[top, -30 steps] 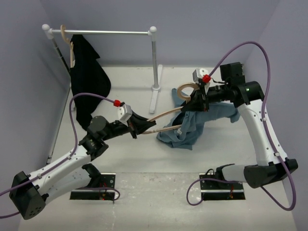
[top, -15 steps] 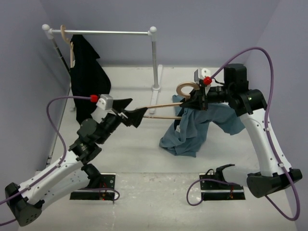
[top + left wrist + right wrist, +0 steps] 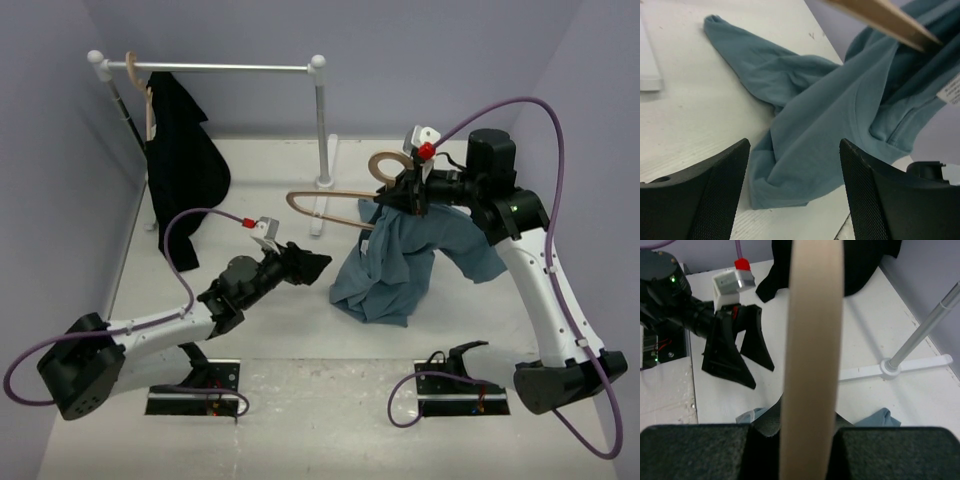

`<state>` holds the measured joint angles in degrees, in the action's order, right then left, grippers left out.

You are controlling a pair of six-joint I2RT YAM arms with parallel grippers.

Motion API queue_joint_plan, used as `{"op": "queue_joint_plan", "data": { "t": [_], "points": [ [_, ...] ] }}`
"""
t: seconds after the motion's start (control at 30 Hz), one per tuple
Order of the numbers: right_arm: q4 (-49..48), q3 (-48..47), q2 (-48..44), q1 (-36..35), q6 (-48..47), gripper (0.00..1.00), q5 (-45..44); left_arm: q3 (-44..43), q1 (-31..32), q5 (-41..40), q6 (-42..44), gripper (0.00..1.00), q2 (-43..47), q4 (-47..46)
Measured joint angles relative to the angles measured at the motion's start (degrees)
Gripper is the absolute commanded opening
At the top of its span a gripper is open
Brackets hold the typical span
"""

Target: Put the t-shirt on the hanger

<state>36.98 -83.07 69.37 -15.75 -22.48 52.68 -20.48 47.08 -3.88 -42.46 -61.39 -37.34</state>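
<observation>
My right tool (image 3: 408,193) clamped on hanger (image 3: 330,199), t-shirt (image 3: 395,265) draped below it. My left tool (image 3: 308,265) apart, empty, t-shirt just ahead.

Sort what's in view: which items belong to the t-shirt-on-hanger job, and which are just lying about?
Job: t-shirt; hanger, clamped in the right gripper; left gripper, open and empty.
Lying about: clothes rail; black garment hung on a second hanger.

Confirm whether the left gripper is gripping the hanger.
No, the left gripper is open and empty, clear of the hanger.
</observation>
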Motion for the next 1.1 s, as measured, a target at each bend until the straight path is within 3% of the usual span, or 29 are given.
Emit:
{"op": "queue_joint_plan", "data": {
  "t": [0.2, 0.3, 0.4, 0.53, 0.6, 0.63, 0.8, 0.93, 1.1],
  "points": [
    [-1.84, 0.0, -0.07, -0.02, 2.36, 0.0, -1.72, -6.09, 3.58, 3.87, 0.0, 0.73, -9.7, -5.56],
    [-1.89, 0.0, 0.01, -0.11, 2.99, 0.0, -2.1, -8.36, 4.1, 4.8, 0.02, 0.65, -11.45, -8.27],
    [-1.89, 0.0, 0.02, -0.35, 3.51, 0.0, -2.06, -10.06, 4.23, 5.05, 0.11, 0.46, -13.88, -10.06],
    [-1.89, 0.0, 0.02, -0.52, 4.09, 0.0, -1.98, -11.77, 4.23, 5.0, 0.57, 0.34, -18.2, -10.76],
    [-1.9, 0.0, 0.0, -0.62, 4.37, 0.0, -1.98, -12.49, 4.26, 5.08, 0.61, 0.06, -20.86, -11.21],
    [-1.91, 0.0, -0.01, -0.67, 4.54, 0.0, -1.99, -12.7, 4.29, 5.18, 0.65, 0.0, -22.0, -11.34],
    [-1.88, 0.01, 0.01, -0.74, 5.1, 0.0, -2.52, -12.84, 4.35, 3.74, 0.63, 0.0, -23.23, -10.25],
    [-2.22, 1.58, -0.56, -0.74, 5.18, 0.0, -5.4, -13.01, 3.96, -4.07, 0.28, 0.0, -17.34, -1.25],
    [-1.95, 4.67, -1.78, -0.74, 5.54, 0.0, -8.05, -13.07, -4.08, -10.31, -0.87, 0.0, -6.47, 11.93]
  ]
}}
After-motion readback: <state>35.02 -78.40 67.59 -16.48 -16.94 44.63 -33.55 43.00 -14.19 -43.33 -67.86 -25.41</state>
